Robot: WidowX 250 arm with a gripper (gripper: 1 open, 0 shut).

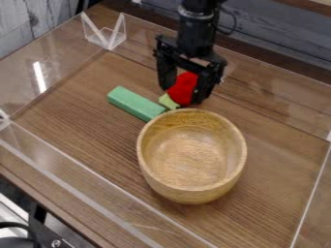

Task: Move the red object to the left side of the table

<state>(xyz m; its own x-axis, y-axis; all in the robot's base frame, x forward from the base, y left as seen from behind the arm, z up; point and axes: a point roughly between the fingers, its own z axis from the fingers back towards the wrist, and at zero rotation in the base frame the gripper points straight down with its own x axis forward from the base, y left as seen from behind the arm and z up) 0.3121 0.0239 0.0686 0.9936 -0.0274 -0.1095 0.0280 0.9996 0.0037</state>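
Observation:
The red object [185,88], small, matte and rounded, rests on the brown wood-grain table [91,136], just behind the bowl's rim. My black gripper [183,87] has come down over it, pointing straight down. Its two fingers [163,79] stand apart on either side of the red object, so the gripper is open around it and not closed on it. A little yellow-green bit [168,102] shows at the object's lower left. The fingers hide part of the red object.
A flat green rectangular block [134,103] lies left of the red object. A round wooden bowl [193,154] stands in front of it. Low clear acrylic walls [45,60] border the table, with a clear bracket [104,32] at the back left.

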